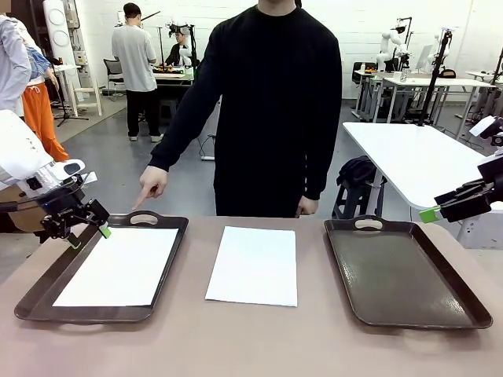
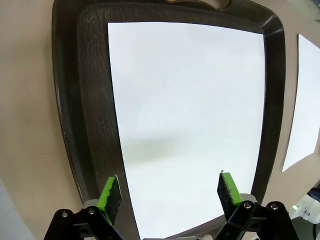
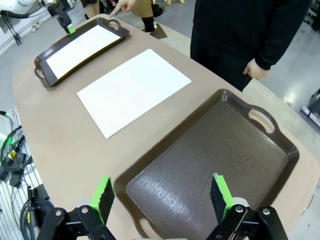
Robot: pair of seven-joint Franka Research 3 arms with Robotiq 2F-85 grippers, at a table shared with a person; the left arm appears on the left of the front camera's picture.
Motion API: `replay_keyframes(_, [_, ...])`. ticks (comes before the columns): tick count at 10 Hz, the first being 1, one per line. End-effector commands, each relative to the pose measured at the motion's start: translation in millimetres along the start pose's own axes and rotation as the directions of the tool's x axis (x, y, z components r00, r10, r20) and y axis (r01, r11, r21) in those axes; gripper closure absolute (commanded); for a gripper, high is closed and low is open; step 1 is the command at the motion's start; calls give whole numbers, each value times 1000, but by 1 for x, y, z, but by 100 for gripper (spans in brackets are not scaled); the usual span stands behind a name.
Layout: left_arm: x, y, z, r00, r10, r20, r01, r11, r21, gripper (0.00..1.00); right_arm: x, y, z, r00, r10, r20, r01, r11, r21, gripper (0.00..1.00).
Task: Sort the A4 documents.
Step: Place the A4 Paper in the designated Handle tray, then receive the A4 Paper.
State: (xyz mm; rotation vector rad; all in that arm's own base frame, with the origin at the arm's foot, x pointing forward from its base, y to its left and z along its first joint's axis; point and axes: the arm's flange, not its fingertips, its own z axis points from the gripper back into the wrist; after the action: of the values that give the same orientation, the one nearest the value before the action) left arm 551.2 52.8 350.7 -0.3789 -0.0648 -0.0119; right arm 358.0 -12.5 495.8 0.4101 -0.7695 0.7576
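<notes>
Since my left gripper (image 2: 170, 192) hangs with its jaws spread wide and nothing between them, above one sheet (image 2: 190, 115) lying flat inside the left tray (image 2: 87, 125), I judge that sheet settled. I should lift straight up so I don't snag its edge. My right gripper (image 3: 162, 195) is just as wide open and empty, raised near the bare right tray (image 3: 220, 150). Between the two trays, the second sheet (image 1: 254, 265) lies flat on the table (image 1: 251, 345), touching neither. It is thin, with no lip to catch, so I'd come in low at one edge, press lightly, and pinch only once the paper bows. Farther off, the person's hand (image 1: 149, 184) points down toward the left tray's far handle. I take that as the destination and would keep clear of that finger.
</notes>
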Motion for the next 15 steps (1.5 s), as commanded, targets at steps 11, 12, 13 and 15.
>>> replay_keyframes(11, [0,0,0,1000,0,0,0,1000,0,0,-1,-3,-2,1000,6,16,-6,1000,19,0])
replay_keyframes(12, [0,0,0,1000,0,0,0,1000,0,0,-1,-3,-2,1000,6,16,-6,1000,19,0])
replay_keyframes(13, [0,0,0,1000,0,0,0,1000,0,0,-1,-3,-2,1000,6,16,-6,1000,19,0])
replay_keyframes(15, [0,0,0,1000,0,0,0,1000,0,0,-1,-3,-2,1000,6,16,-6,1000,19,0])
